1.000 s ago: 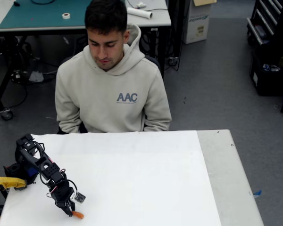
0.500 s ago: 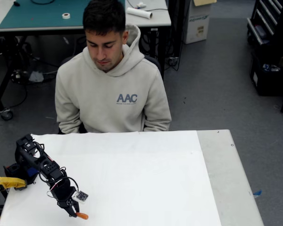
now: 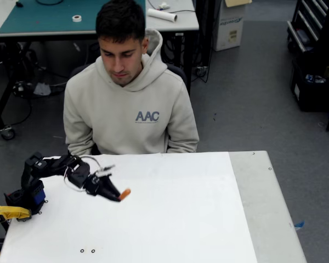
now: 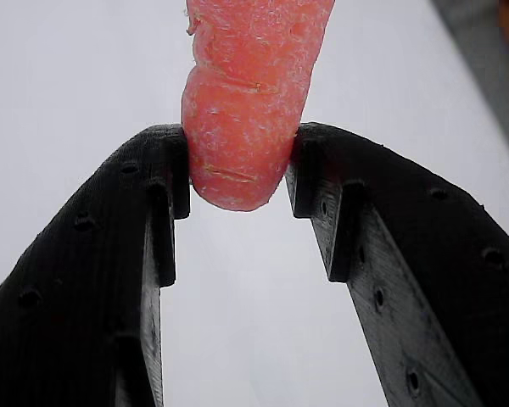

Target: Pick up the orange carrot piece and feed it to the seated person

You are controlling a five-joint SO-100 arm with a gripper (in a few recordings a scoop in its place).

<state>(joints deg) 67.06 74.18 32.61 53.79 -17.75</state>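
The orange carrot piece [image 3: 124, 193] hangs above the white table, clamped in my black gripper [image 3: 117, 196], which is shut on it. In the wrist view the carrot piece [image 4: 248, 93] sits squeezed between both black fingertips [image 4: 171, 165], its rounded end pointing down toward the camera, with my gripper [image 4: 237, 170] closed around it. The seated person [image 3: 129, 93] in a beige hoodie sits behind the table's far edge, looking down. The carrot is left of and below the person's chest, still apart from them.
The white table [image 3: 170, 213] spreads to the right and front of the arm. A yellow tool handle [image 3: 8, 212] lies at the left edge by the arm's base. Two small black rings [image 3: 87, 251] rest near the front edge.
The arm has lifted the carrot off the table's front edge and swung it up and back toward the person. The person has barely moved.
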